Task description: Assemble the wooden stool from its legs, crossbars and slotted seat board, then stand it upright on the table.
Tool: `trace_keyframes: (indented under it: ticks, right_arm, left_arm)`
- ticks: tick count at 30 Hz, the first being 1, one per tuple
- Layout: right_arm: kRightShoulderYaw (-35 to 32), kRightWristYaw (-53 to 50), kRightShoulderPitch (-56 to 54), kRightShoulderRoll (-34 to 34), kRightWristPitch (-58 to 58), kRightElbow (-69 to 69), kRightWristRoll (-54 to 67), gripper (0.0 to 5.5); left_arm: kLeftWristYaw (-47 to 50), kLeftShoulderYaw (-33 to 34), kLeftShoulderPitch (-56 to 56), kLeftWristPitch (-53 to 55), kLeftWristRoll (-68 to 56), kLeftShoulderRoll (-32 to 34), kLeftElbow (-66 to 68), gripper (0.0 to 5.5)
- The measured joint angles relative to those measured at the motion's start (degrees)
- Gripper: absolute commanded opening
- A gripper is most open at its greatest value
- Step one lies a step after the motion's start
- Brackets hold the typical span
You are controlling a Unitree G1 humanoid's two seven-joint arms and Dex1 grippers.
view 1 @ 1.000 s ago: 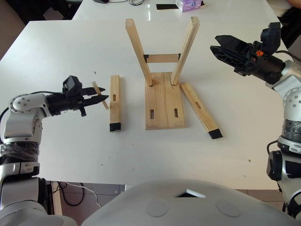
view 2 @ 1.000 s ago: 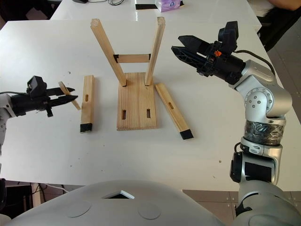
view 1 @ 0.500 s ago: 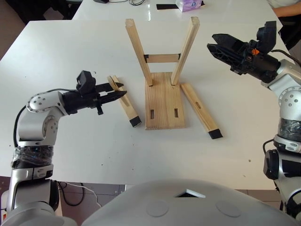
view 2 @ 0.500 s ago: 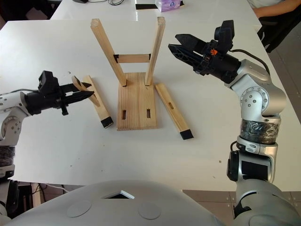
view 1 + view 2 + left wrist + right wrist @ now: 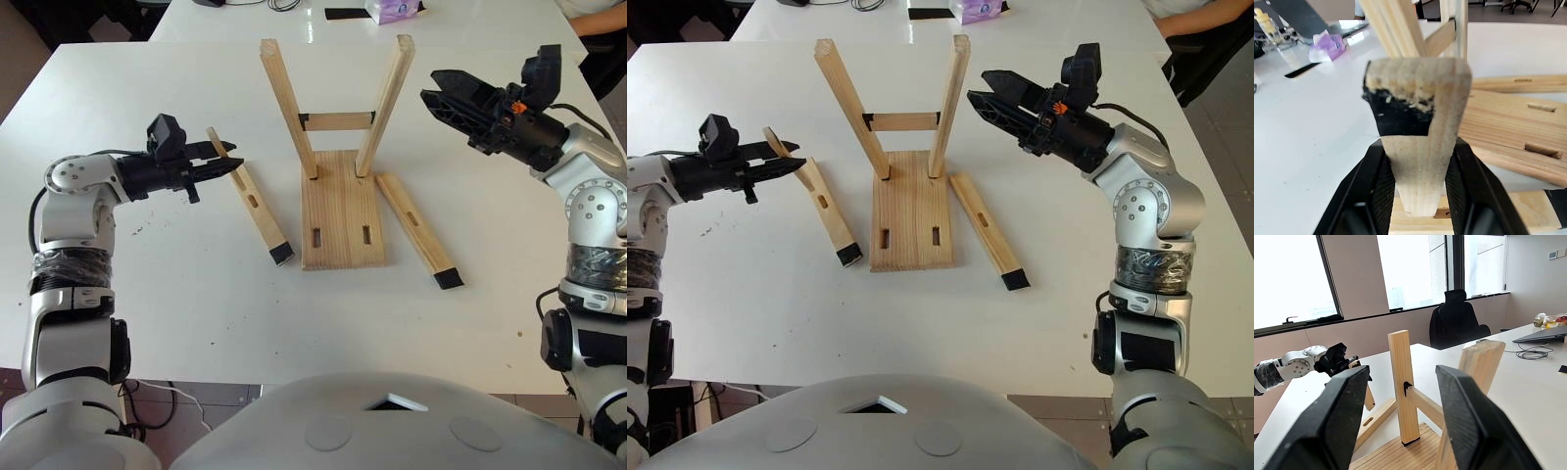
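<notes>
The slotted seat board [image 5: 341, 223] lies flat on the white table [image 5: 196, 304]. Two legs [image 5: 288, 106] [image 5: 385, 100] stand in its far slots, joined by a crossbar [image 5: 338, 120]. One loose leg [image 5: 258, 210] lies slanted left of the board, another [image 5: 416, 231] lies to its right. My left gripper [image 5: 221, 164] hovers by the far end of the left loose leg, shut on a short crossbar [image 5: 1418, 103] that sticks out between its fingers [image 5: 1369, 186]. My right gripper [image 5: 443, 98] hangs open in the air, just right of the right upright leg [image 5: 1404, 411].
A second white table behind carries a tissue pack [image 5: 396, 10] and a black item [image 5: 345, 14]. The near half of the table in front of the board is bare.
My left gripper swung right, then back and away with the short crossbar. The left loose leg turned from straight to slanted. My right gripper drifted a little left toward the upright leg.
</notes>
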Motion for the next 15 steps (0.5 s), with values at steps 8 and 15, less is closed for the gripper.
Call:
trace_keyframes:
  ticks: [8, 15]
  right_arm:
    - [0.5, 0.7, -0.7, 0.0, 0.0, 1.8, 0.0, 2.49]
    - [0.8, 0.9, -1.2, 0.0, 0.0, 3.0, -0.4, 2.49]
  left_arm:
    - [0.1, 0.2, 1.3, -0.6, 0.0, -0.7, -0.4, 1.31]
    - [0.3, 0.1, 3.1, -0.6, 0.0, -2.4, -1.4, 1.31]
